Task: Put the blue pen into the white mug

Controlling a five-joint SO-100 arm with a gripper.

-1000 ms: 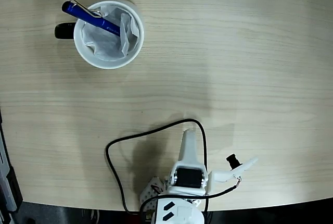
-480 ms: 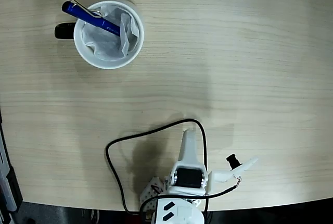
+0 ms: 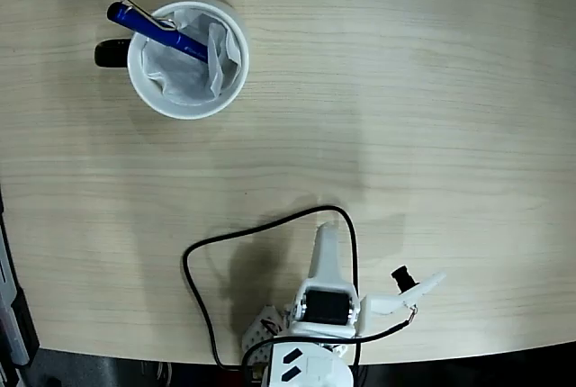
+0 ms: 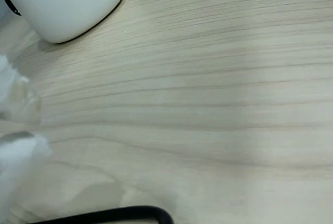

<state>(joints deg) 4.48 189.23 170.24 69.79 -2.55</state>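
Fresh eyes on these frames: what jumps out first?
The blue pen stands out most: it sits slanted in the white mug at the fixed view's upper left, its clip end poking over the rim near the black handle, on crumpled tissue. Next is the white arm, folded at the bottom edge with a black cable looping beside it. The gripper holds nothing; its jaws can't be judged.

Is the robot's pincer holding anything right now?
No. The pincer is back near the arm's base, with nothing in it. The blue pen already sits tilted in the white mug, its upper end poking over the rim.
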